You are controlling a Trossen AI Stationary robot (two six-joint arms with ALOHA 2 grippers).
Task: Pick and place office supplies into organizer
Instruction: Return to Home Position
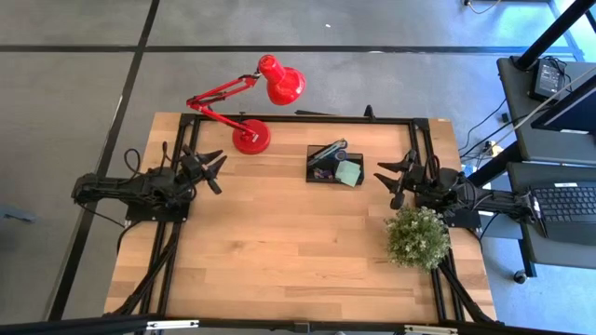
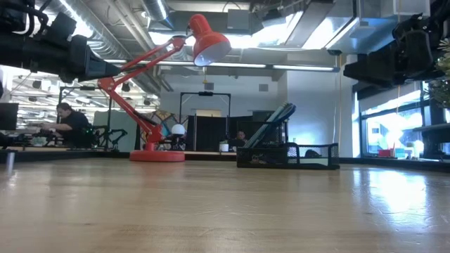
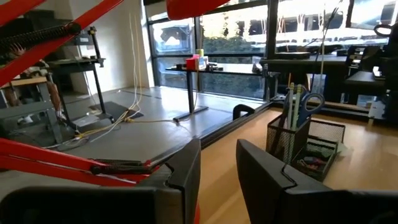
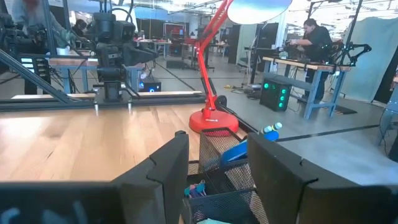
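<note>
Well, organizer [image 1: 313,160] near right pincer [image 1: 386,184] (spread).

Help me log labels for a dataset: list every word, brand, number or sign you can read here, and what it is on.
No text can be read anywhere.
Organizer: no label shows.
Sticky-note pad: no writing shows on top.
Red lamp: no brand shows.
Keyboard on the side desk: keys too small to read.
Left gripper and right gripper, open at the table's sides: no markings show.
</note>
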